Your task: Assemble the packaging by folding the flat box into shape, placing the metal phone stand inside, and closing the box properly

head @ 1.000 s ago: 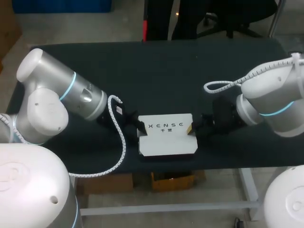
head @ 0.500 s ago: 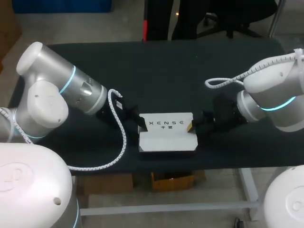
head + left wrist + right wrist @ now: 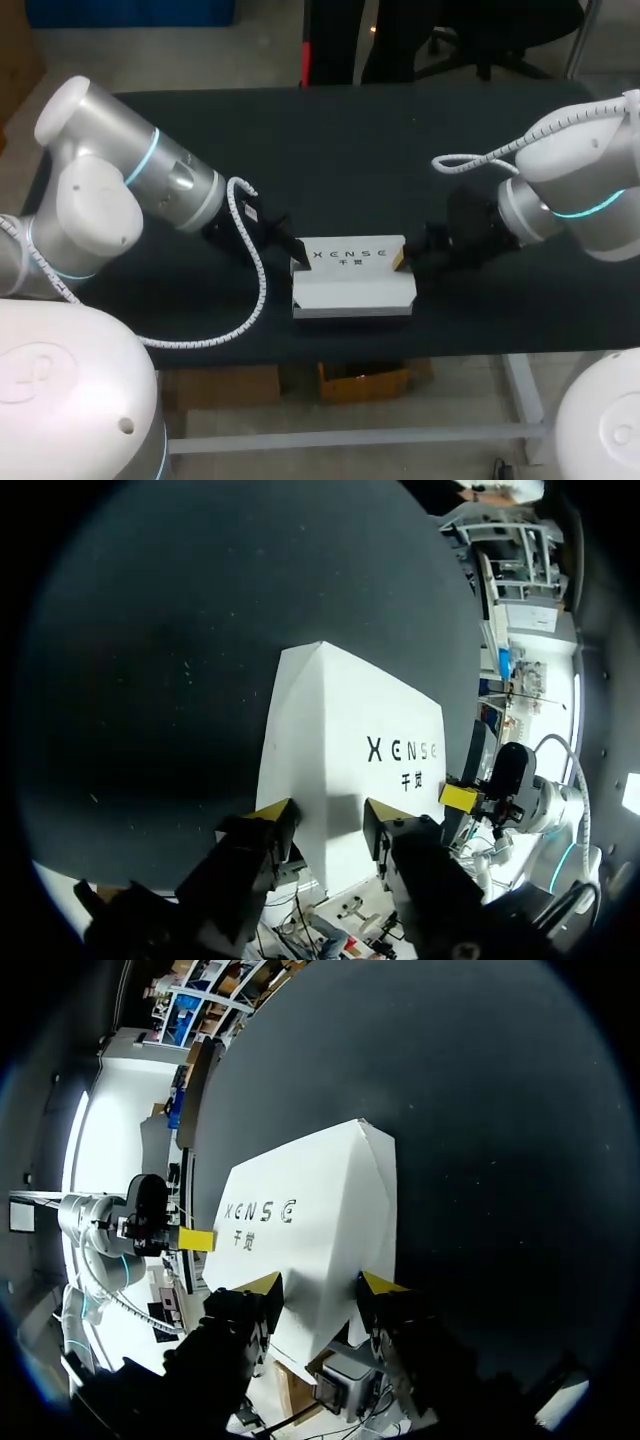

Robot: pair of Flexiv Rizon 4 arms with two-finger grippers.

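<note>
drawn back and tilted steeper than a second ago: white box [image 3: 352, 285], near front edge of dark surface [image 3: 350, 150]. pinched at its left end by left claw [image 3: 297, 265], yellow tips closed on faces either side of a fold; pinched likewise at right end by right claw [image 3: 400, 264]. printed face up, plain side forward.

— What does my box [image 3: 352, 282] look like?
— White card, folded up into shape, with dark lettering on its upper panel.
— And where does it lie?
— Lengthways near the front edge of the dark table [image 3: 400, 150], printed panel up, plain long wall facing me.
</note>
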